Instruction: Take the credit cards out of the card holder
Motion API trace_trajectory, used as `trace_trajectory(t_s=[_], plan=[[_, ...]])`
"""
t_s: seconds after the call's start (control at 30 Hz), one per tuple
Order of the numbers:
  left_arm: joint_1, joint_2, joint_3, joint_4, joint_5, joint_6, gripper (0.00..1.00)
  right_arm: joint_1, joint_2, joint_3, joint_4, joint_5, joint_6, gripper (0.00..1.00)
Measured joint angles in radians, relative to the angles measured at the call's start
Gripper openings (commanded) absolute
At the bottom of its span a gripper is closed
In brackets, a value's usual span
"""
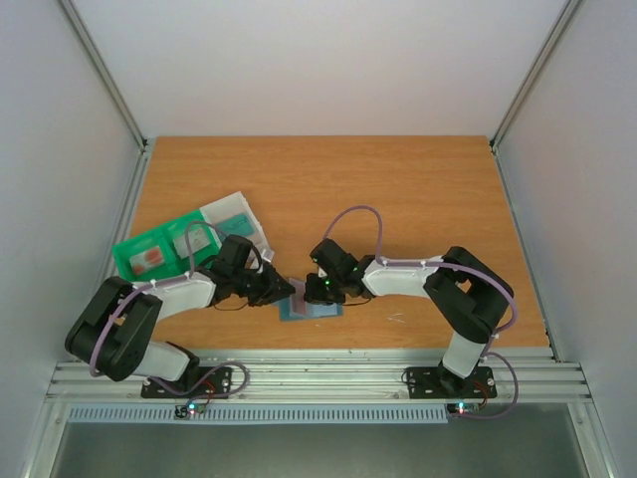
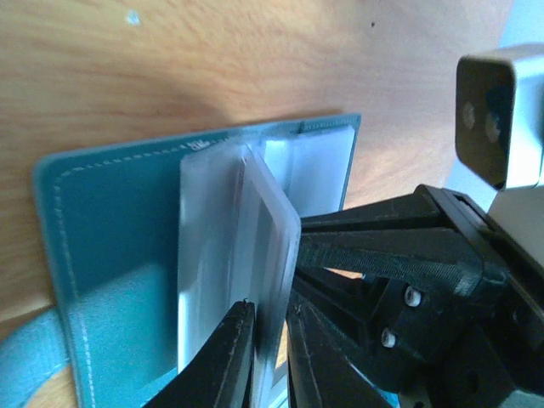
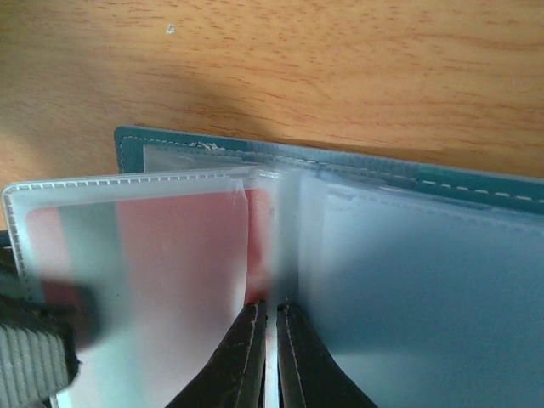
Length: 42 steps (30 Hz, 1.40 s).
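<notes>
The slate-blue card holder (image 1: 311,307) lies open on the table between both grippers. In the left wrist view the card holder (image 2: 110,246) has a clear sleeve (image 2: 246,229) standing up from it, and my left gripper (image 2: 270,313) is partly open around that sleeve's edge. My right gripper (image 3: 272,308) is shut on the edge of another clear sleeve page (image 3: 293,238) at the holder's spine. A reddish-pink credit card (image 3: 170,246) sits inside the frosted sleeve to its left. The teal and white cards are in the trays at the left. In the top view my left gripper (image 1: 285,292) and right gripper (image 1: 320,290) almost meet.
A green plastic tray (image 1: 159,249) and a clear whitish tray (image 1: 235,214) lie at the left behind my left arm. The right gripper's black body (image 2: 425,280) is close beside the left fingers. The table's front edge (image 1: 328,349) is just below the holder.
</notes>
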Motion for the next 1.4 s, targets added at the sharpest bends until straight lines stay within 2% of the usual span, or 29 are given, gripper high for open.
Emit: trace_trajectory(t_s=[0.2, 0.4, 0.97, 1.1, 1.3, 1.4], plan=[[-0.048, 0.005, 0.002, 0.0, -0.008, -0.006, 0.22, 0.0, -0.013, -0.019, 0.026, 0.0, 0.002, 0.11], [-0.074, 0.005, 0.023, -0.007, -0.02, -0.009, 0.18, 0.0, -0.064, -0.065, 0.041, 0.006, -0.001, 0.17], [-0.109, 0.009, 0.084, -0.035, -0.052, -0.02, 0.2, 0.0, -0.261, -0.174, 0.058, -0.02, -0.039, 0.44], [-0.118, 0.029, 0.104, -0.035, -0.056, -0.021, 0.2, 0.0, -0.264, -0.181, 0.072, -0.044, -0.039, 0.47], [-0.12, 0.045, 0.107, -0.039, -0.059, -0.02, 0.2, 0.0, -0.264, -0.181, 0.078, -0.059, -0.039, 0.46], [-0.12, 0.045, 0.108, -0.049, -0.061, -0.018, 0.21, 0.0, -0.264, -0.181, 0.077, -0.06, -0.039, 0.5]])
